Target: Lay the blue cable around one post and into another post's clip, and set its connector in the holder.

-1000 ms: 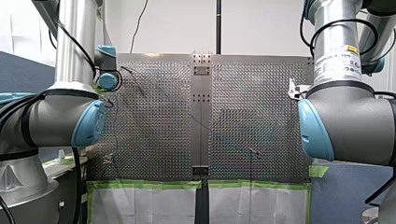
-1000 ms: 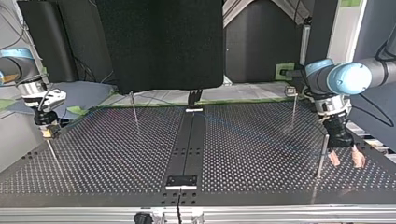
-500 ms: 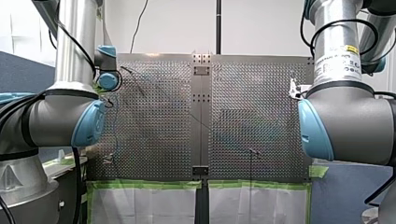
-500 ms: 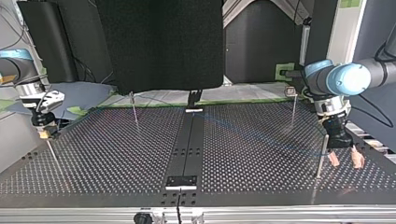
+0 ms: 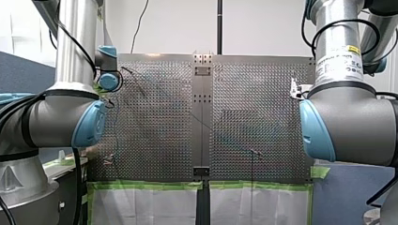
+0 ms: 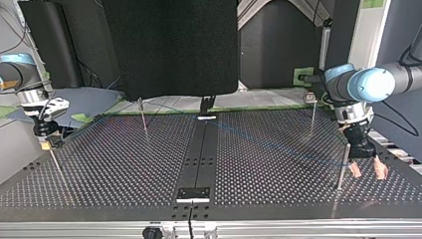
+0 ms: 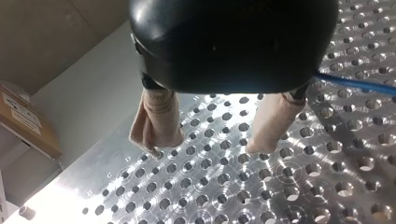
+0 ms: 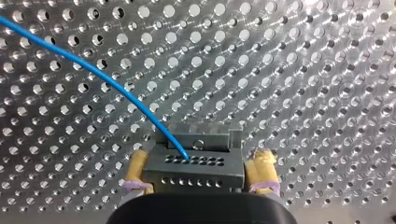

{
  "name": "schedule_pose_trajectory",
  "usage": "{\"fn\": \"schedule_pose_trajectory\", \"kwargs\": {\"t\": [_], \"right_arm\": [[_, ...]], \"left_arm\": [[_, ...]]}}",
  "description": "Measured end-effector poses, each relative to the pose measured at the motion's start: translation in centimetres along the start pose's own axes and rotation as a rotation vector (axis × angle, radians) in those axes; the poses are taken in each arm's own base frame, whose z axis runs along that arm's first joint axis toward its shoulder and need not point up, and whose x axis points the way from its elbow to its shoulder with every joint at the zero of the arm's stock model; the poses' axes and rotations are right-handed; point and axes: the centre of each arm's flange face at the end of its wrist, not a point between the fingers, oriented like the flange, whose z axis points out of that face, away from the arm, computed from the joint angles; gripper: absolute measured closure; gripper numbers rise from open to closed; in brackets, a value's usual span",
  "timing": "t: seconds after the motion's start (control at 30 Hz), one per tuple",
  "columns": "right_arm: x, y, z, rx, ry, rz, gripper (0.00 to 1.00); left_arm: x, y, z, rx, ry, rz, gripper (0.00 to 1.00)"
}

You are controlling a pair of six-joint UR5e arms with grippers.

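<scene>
Blue cable (image 8: pixel 95 70), drawn tauter across the surface (image 6: pixel 124 169) toward the post (image 6: pixel 342 167) at its top-view right edge as right claw (image 8: pixel 198 175), clamped on connector (image 8: pixel 196 161), eased outward opposite; left claw (image 7: pixel 208 145) gapes empty; routing judged unfinished.

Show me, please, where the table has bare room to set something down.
Top view: bare between the centre strip and the far-left post, and nearer the camera than the blue cable. Crowded around my left gripper and the near post beside it.
</scene>
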Motion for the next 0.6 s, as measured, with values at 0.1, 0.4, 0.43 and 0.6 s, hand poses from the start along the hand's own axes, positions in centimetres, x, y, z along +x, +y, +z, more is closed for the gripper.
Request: {"fn": "schedule_pose_trajectory", "kwargs": {"t": [0.1,0.4,0.43,0.6], "right_arm": [[-0.04,-0.06,-0.03,0.001,-0.004,0.0,0.11],[-0.1,-0.42,0.04,0.006,-0.007,0.0,0.11],[-0.09,-0.45,0.05,0.006,-0.007,0.0,0.11],[-0.07,-0.48,0.08,0.007,-0.005,-0.001,0.11]], "left_arm": [[0.01,-0.01,0.0,0.0,0.0,0.0,0.0],[0.07,0.06,-0.1,-0.007,0.006,-0.01,0.0],[0.07,0.07,-0.12,-0.008,0.007,-0.013,0.0],[-0.13,0.2,-0.08,-0.014,0.002,-0.041,0.0]]}}
